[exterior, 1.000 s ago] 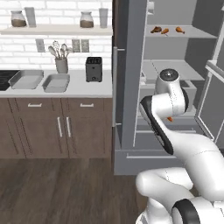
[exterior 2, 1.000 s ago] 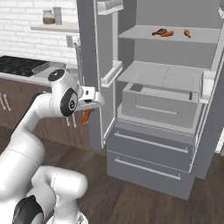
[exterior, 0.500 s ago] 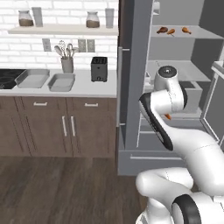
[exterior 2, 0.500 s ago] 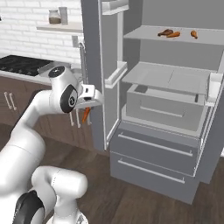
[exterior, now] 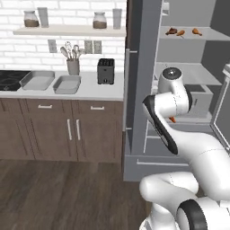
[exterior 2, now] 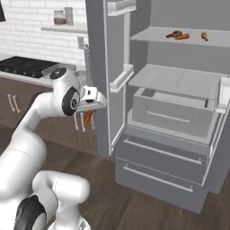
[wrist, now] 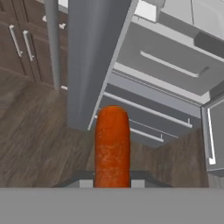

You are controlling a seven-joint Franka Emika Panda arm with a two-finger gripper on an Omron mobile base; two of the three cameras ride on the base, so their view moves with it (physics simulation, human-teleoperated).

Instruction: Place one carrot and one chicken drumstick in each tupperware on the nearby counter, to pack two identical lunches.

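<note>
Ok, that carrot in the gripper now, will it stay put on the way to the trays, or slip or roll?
The carrot hangs straight down from the gripper without bending, so it is probably stiff. It is round and smooth, held near one end, so it might pivot or slip if the arm swings fast. Dropped in a tupperware, it would likely roll until the tray wall stops it.

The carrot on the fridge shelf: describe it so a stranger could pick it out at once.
Look into the open fridge and go to its top shelf. Three small pieces lie there in a row: the carrot on the shelf is the middle one, close beside the left drumstick, with the other drumstick apart to the right. It is plain orange and tapered, where its neighbours are brown and knobbed.
</note>
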